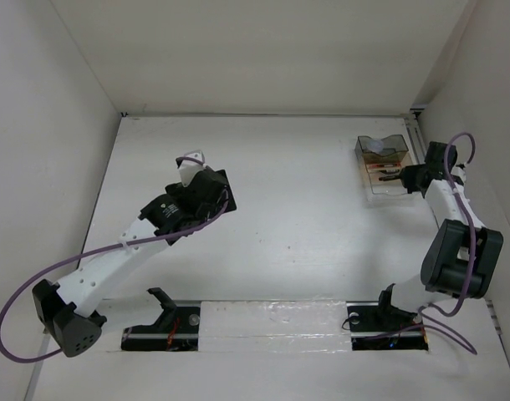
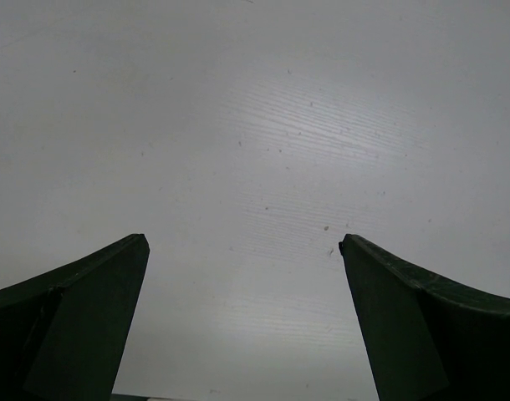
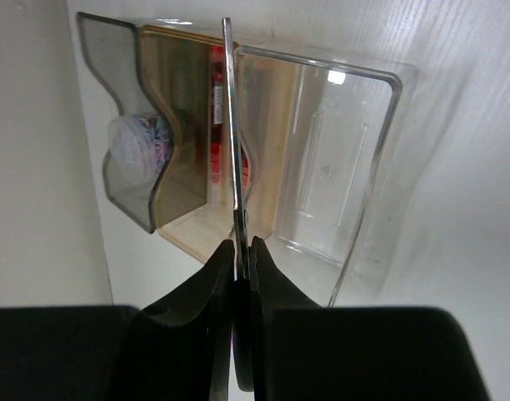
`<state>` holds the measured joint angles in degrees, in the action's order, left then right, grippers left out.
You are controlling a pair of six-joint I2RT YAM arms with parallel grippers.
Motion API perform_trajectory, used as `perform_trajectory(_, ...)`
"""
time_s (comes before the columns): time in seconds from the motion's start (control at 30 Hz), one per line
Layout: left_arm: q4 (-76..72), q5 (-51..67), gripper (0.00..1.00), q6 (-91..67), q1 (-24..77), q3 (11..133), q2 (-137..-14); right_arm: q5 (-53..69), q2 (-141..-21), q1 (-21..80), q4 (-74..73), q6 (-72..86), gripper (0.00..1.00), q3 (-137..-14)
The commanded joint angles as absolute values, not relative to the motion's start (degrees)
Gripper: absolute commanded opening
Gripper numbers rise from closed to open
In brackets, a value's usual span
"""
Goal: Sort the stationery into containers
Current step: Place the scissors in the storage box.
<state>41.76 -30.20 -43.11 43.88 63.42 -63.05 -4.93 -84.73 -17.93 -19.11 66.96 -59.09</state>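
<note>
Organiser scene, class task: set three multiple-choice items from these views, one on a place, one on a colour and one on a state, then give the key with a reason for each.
1. Seen from above, where on the table does the organiser stand?
A. far right
B. centre
C. near left

2. What colour is the pen lying in the organiser?
A. green
B. red and white
C. blue

3. What state is the left gripper in?
A. shut on the pen
B. shut, holding nothing
C. open, holding nothing

Key:
1 A: the top view shows the organiser at the far side, close to the right wall.
2 B: the right wrist view shows the pen's red and white barrel.
3 C: the left wrist view shows the fingers wide apart with only bare table between them.
</note>
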Motion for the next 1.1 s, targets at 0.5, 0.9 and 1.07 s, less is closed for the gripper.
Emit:
perform_trajectory(0.5,41.7,-31.3,1.00,-43.2,43.8,62.6,-61.5,-7.9,-90.9,-15.8,-18.3,66.9,0.00,-58.6)
perform_trajectory(0.9,41.7,-31.3,1.00,-43.2,43.8,62.6,-61.5,-8.6,-92.5,-14.2,-16.5,68.1,0.00,-57.6)
perform_trajectory(1.07,41.7,-31.3,1.00,-43.2,43.8,62.6,-62.1,-8.1,-94.1,-14.2,-16.0,68.1,0.00,-57.0)
